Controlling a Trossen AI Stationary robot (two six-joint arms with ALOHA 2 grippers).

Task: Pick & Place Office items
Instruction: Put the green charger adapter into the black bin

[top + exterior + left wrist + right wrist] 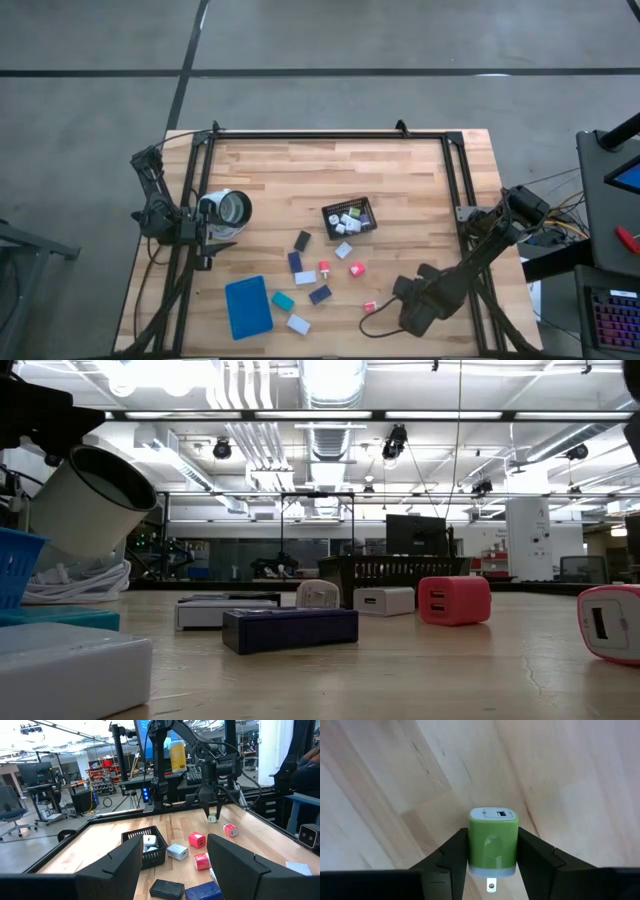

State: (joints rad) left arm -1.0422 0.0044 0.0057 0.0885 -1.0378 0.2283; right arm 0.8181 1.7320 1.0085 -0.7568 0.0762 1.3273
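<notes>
Overhead lights and ductwork of a big workshop fill the background behind my wooden table (400,180). From above I see my right gripper (492,854) low at the near right part of the table, and through its wrist camera I can see its two dark fingers (451,851) pressed against either side of a green USB wall charger (493,842); the charger's white face with the port points away from the wrist, and a metal prong shows at its near end. Wood grain lies beneath it; I cannot tell whether the charger is touching the table or lifted.

My left gripper (172,870) waits over the left side of the table, fingers spread wide with nothing between them, next to its white lamp-like cylinder (228,208).

A black mesh basket (349,218) sits near the table's middle with a few white chargers (350,221) inside. Scattered just in front of it are a black block (302,240), a navy block (295,262), two red chargers (357,269), a white charger (343,250), a teal block (283,300) and a white block (298,323). One pink-and-white charger (369,306) lies just beside my right gripper. A flat blue tray (248,306) rests at the near left.
</notes>
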